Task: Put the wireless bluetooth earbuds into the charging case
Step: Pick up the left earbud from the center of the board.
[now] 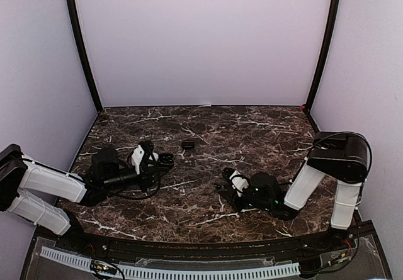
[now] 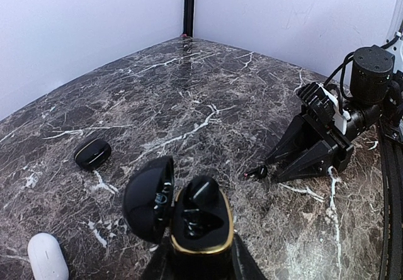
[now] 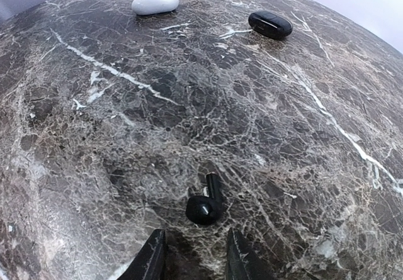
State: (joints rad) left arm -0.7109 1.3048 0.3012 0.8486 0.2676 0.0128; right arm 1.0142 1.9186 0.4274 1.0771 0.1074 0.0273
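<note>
My left gripper (image 2: 200, 264) is shut on an open black charging case with a gold rim (image 2: 201, 226). Its lid (image 2: 148, 198) hangs open to the back. One black earbud (image 2: 203, 192) sits in the case's far socket. A second black earbud (image 3: 204, 207) lies on the marble just ahead of my right gripper (image 3: 195, 262). That gripper is open and empty, low over the table, with a finger on each side behind the bud. This earbud also shows in the left wrist view (image 2: 258, 172), at the right gripper's (image 2: 272, 173) tips. In the top view the left gripper (image 1: 160, 162) and the right gripper (image 1: 225, 184) face each other.
A closed black case (image 2: 92, 153) and a closed white case (image 2: 47, 258) lie farther back than my left gripper. Both show far off in the right wrist view, the black case (image 3: 271, 24) and the white case (image 3: 155, 3). The black case also shows in the top view (image 1: 187, 145).
</note>
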